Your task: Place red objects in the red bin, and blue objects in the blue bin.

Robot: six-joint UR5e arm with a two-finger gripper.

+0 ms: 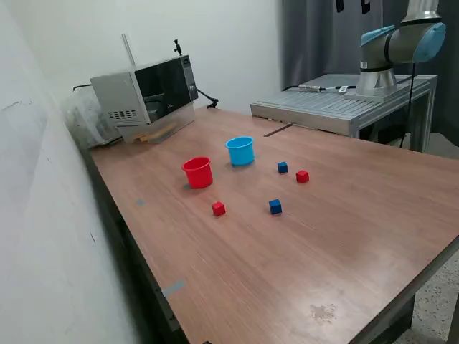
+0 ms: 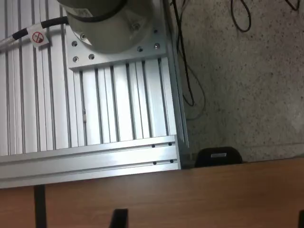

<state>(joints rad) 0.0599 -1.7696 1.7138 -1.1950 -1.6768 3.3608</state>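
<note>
**Operator:** Report claw condition and position.

**Technician:** The claw (image 2: 209,222) shows only as two dark tips at the edge of the wrist view. Whether the jaws stand wide or narrow cannot be told from these, and nothing is seen held. The claw hangs over the seam where the aluminium mounting platform (image 2: 95,118) meets the wooden table (image 1: 323,244), close to the arm base (image 2: 109,23).

**Operator:** Location of the work items?

**Technician:** All are well apart from the claw, out on the table away from the base, and none appears in the wrist view. The red cup (image 1: 197,172) and the light-blue cup (image 1: 241,150) stand upright, near each other. One blue cube (image 1: 282,167) and one red cube (image 1: 302,176) lie just beside each other on the claw's side of the cups. A second red cube (image 1: 219,208) and a second blue cube (image 1: 275,206) lie apart from that pair.

**Operator:** Hazards?

**Technician:**
1. The close red and blue cubes: a wide approach may nudge the neighbour or trap both.
2. The cups are light and close together; a low pass or a late release may tip one or drop a cube in the wrong colour.
3. The cubes are small; an off-centre closure may squeeze one out sideways.
4. A low sweep out from the base may strike the platform edge.
</note>
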